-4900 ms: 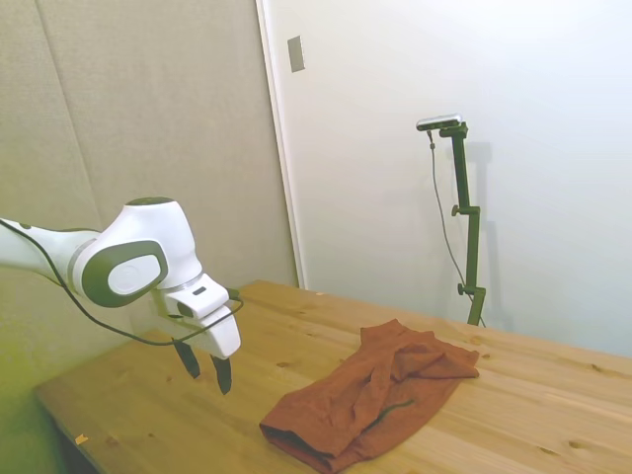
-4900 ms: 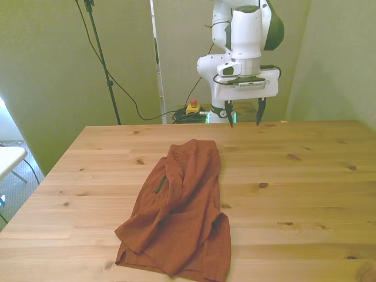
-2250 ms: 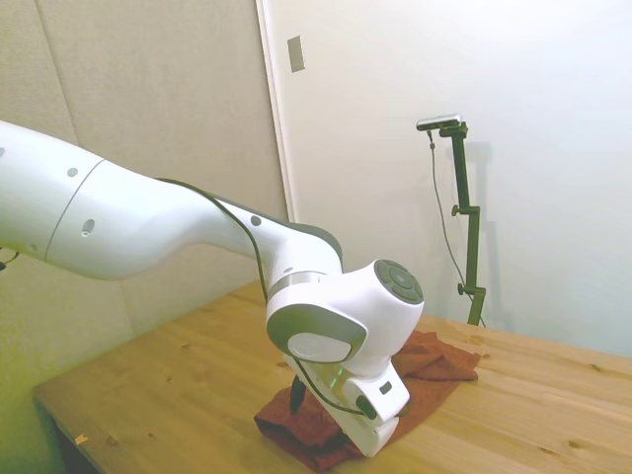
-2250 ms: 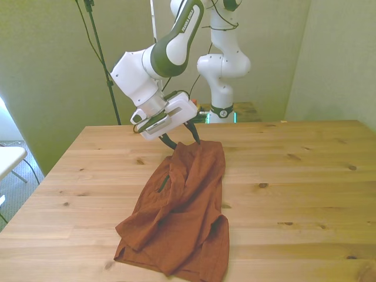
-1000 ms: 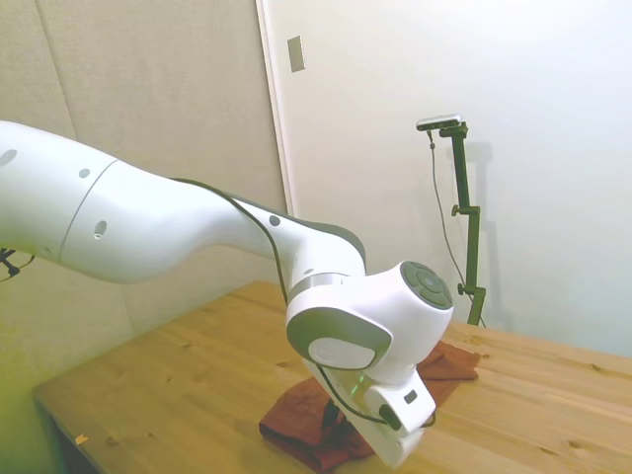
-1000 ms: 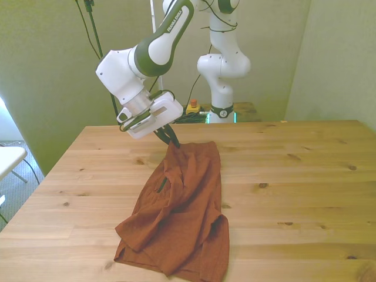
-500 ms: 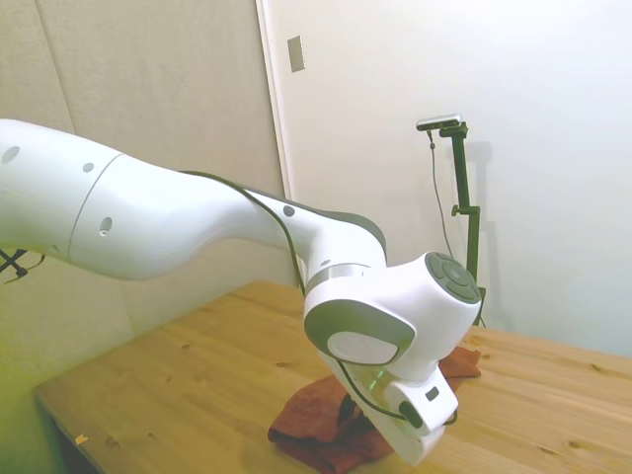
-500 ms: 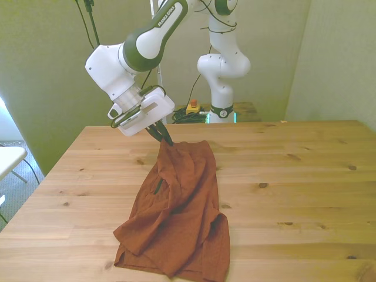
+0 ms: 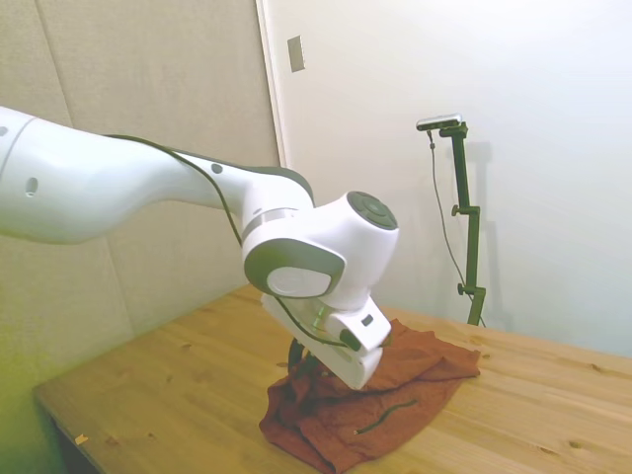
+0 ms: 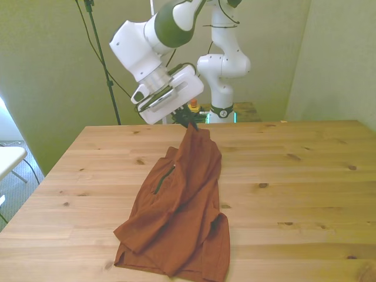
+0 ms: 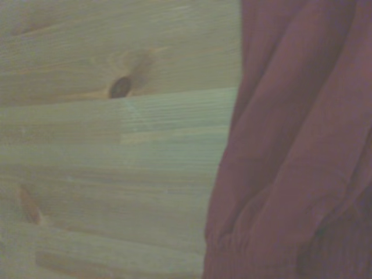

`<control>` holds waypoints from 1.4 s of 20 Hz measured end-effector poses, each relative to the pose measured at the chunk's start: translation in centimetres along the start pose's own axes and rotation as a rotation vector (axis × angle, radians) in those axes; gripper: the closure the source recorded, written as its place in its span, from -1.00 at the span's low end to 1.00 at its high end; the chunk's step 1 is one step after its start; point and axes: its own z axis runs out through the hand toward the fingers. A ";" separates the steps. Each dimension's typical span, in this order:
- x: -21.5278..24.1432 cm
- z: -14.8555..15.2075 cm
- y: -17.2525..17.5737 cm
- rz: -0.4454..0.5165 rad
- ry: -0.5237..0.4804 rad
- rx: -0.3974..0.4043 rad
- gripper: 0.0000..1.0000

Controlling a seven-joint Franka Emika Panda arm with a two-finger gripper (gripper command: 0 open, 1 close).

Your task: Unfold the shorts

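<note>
The rust-orange shorts (image 10: 182, 205) lie crumpled on the wooden table (image 10: 305, 176), running from the near edge toward the far side. Their far edge is pulled up into a peak off the wood. My gripper (image 10: 189, 122) is shut on that raised edge, a little above the table. In the side view the white hand covers part of the shorts (image 9: 395, 405), and the dark fingers (image 9: 297, 357) sit in the fabric's raised part. A thin dark pocket slit (image 10: 158, 183) shows on the cloth. The wrist view shows folds of the shorts (image 11: 290, 145) beside bare wood (image 11: 116, 145).
The robot's base (image 10: 223, 76) stands behind the table's far edge, with cables and a small red-buttoned box (image 10: 191, 106) near it. A white surface (image 10: 9, 158) pokes in at the front view's left. Bare wood spreads across the front view's right half.
The gripper came down from the far edge and shut on the shorts' far end. In the last half second it swung toward the front view's right and rose, lifting that edge.
</note>
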 end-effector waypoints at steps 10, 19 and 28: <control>-4.3 5.7 -4.5 -0.156 0.001 -0.121 -1.00; -8.0 8.1 -9.3 -0.255 -0.014 -0.142 -1.00; -10.3 10.6 -16.8 -0.148 0.084 -0.136 -1.00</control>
